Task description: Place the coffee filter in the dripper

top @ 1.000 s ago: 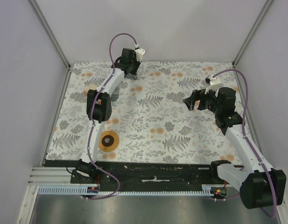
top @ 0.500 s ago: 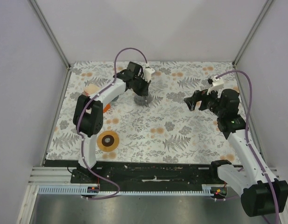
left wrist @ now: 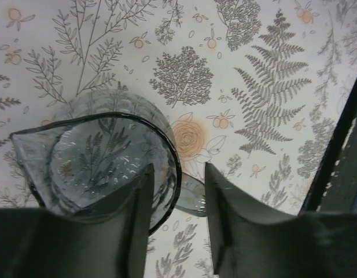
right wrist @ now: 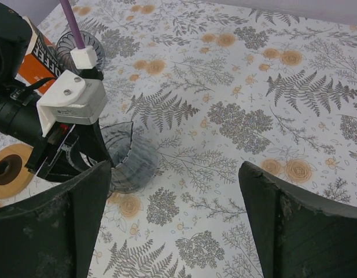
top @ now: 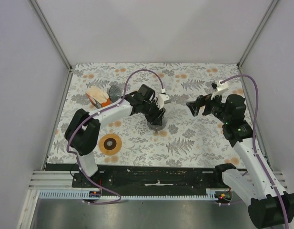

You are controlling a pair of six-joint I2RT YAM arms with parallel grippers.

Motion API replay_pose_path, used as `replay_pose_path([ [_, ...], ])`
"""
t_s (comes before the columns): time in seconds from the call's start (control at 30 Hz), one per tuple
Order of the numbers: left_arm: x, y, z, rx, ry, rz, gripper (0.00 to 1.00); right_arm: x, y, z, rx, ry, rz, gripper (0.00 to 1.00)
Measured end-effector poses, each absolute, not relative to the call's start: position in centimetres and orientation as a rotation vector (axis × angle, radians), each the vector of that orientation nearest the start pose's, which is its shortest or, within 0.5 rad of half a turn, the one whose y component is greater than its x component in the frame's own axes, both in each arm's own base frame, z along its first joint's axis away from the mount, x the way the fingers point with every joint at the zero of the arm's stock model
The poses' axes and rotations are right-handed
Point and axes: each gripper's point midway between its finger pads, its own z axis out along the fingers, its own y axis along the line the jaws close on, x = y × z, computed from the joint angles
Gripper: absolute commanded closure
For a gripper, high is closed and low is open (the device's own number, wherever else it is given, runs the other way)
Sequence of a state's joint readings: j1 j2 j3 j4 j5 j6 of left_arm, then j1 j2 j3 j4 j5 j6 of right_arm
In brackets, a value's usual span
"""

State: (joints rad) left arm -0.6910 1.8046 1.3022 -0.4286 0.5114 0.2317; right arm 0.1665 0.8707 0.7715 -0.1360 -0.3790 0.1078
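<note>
The dripper (top: 114, 91), a dark ribbed cone, stands at the back left beside the orange packet (top: 96, 97) with its cream stack of filters. It also shows in the right wrist view (right wrist: 88, 46). Its amber-brown ring (top: 111, 143) lies flat at the front left. No single loose filter shows. My left gripper (top: 156, 116) is opening on the rim of the clear grey glass cup (left wrist: 103, 162), one finger inside and one outside by the handle, over the table's middle. My right gripper (top: 196, 106) is open and empty, above the table to the cup's right.
The floral tablecloth (top: 194, 138) covers the table, with walls on three sides. The orange packet (right wrist: 38, 58) and the ring (right wrist: 9, 168) show at the left edge of the right wrist view. A black rail (top: 156, 174) runs along the near edge.
My left gripper has swung from the back of the table to the middle, carrying the glass cup with it. The right gripper has shifted only slightly.
</note>
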Motion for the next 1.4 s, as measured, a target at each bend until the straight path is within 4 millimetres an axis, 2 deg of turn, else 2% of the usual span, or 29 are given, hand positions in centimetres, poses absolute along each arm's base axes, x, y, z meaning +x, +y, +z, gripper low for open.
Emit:
replay_pose_path([
  [0.07, 27.8, -33.4, 9.4, 1.316, 2.159, -0.858, 0.32, 30.1, 12.0, 25.8, -0.325, 1.785, 0.533, 0.02],
  [0.17, 27.3, -33.4, 9.8, 1.324, 2.16, -0.887, 0.3, 29.9, 12.0, 26.0, -0.325, 1.781, 0.533, 0.02],
  [0.23, 27.0, -33.2, 10.8, 1.33, 2.165, -0.892, 0.29, 29.7, 12.0, 26.0, -0.325, 1.781, 0.531, 0.02],
  [0.3, 26.9, -33.2, 12.7, 1.344, 2.138, -0.89, 0.28, 29.6, 12.0, 26.2, -0.325, 1.777, 0.529, 0.02],
  [0.43, 26.9, -32.5, 18.8, 1.373, 2.015, -0.87, 0.28, 29.5, 12.1, 26.3, -0.328, 1.772, 0.531, 0.02],
  [0.53, 26.8, -30.1, 23.4, 1.355, 1.945, -0.804, 0.22, 29.4, 12.2, 26.3, -0.333, 1.774, 0.536, 0.02],
  [0.6, 26.8, -26.8, 25.2, 1.301, 1.956, -0.721, 0.21, 29.3, 12.4, 26.2, -0.338, 1.774, 0.54, 0.02],
  [0.67, 27.3, -22.4, 25.8, 1.211, 2.007, -0.617, 0.23, 29.2, 12.6, 26.2, -0.345, 1.773, 0.545, 0.02],
  [0.73, 27.7, -17.3, 24.6, 1.092, 2.108, -0.497, 0.29, 29.2, 12.8, 26.2, -0.351, 1.773, 0.55, 0.02],
  [0.77, 27.8, -14.7, 23.3, 1.028, 2.174, -0.433, 0.33, 29.1, 12.9, 26.2, -0.353, 1.773, 0.552, 0.02],
  [0.83, 27.2, -10.1, 19.4, 0.92, 2.325, -0.319, 0.38, 29.1, 13.1, 26.2, -0.36, 1.774, 0.56, 0.02],
  [0.93, 24.4, -6.3, 12.9, 0.862, 2.55, -0.238, 0.38, 29.0, 13.4, 26.0, -0.372, 1.778, 0.572, 0.02],
  [1.0, 22.1, -5.1, 9.6, 0.861, 2.665, -0.218, 0.39, 28.9, 13.7, 26.0, -0.38, 1.779, 0.58, 0.02],
  [1.07, 20.8, -4.5, 7.8, 0.865, 2.717, -0.204, 0.39, 28.8, 13.8, 26.0, -0.385, 1.778, 0.584, 0.02],
  [1.4, 21.6, -4.0, 4.4, 0.86, 2.686, -0.145, 0.43, 28.3, 14.2, 26.5, -0.4, 1.758, 0.588, 0.02],
])
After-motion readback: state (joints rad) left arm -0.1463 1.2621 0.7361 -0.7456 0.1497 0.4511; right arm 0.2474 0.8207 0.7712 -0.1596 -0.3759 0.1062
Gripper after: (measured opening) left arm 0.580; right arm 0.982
